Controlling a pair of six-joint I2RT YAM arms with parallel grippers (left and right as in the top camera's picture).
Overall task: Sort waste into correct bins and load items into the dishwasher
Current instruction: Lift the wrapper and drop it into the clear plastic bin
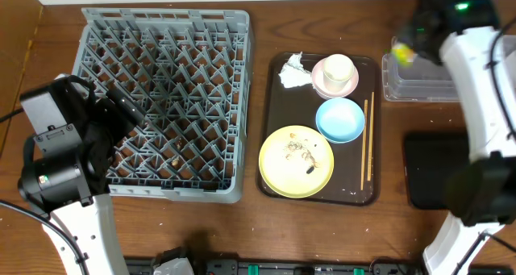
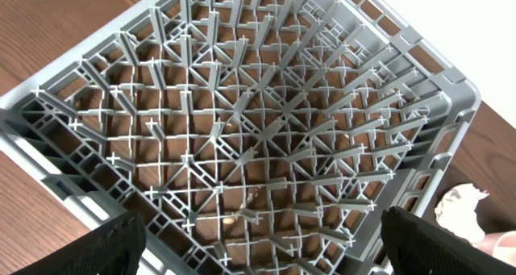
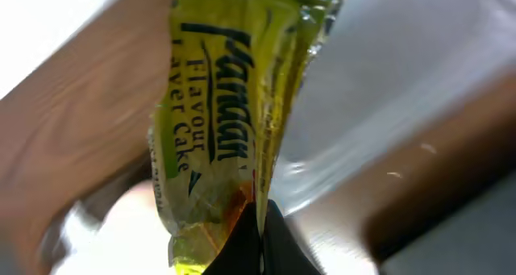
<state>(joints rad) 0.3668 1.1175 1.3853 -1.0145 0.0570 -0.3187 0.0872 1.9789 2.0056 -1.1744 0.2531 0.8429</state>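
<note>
My right gripper (image 3: 260, 227) is shut on the green-yellow-orange snack wrapper (image 3: 230, 97) and holds it over the clear tub (image 1: 419, 80) at the far right; the wrapper shows as a yellow spot in the overhead view (image 1: 403, 52). My left gripper (image 2: 262, 255) is open and empty above the grey dish rack (image 1: 161, 97), which also fills the left wrist view (image 2: 258, 122). On the dark brown tray (image 1: 318, 193) lie a crumpled white napkin (image 1: 293, 72), a cream cup (image 1: 338, 67) in a pinkish-white bowl (image 1: 334, 85), a light-blue bowl (image 1: 339, 119), a yellow plate (image 1: 296, 161) with crumbs, and chopsticks (image 1: 368, 139).
The black shallow bin (image 1: 431, 168) lies at the right, partly under my right arm. Small crumbs (image 2: 242, 210) sit on the rack's floor. The wooden table's front edge carries cables and dark hardware.
</note>
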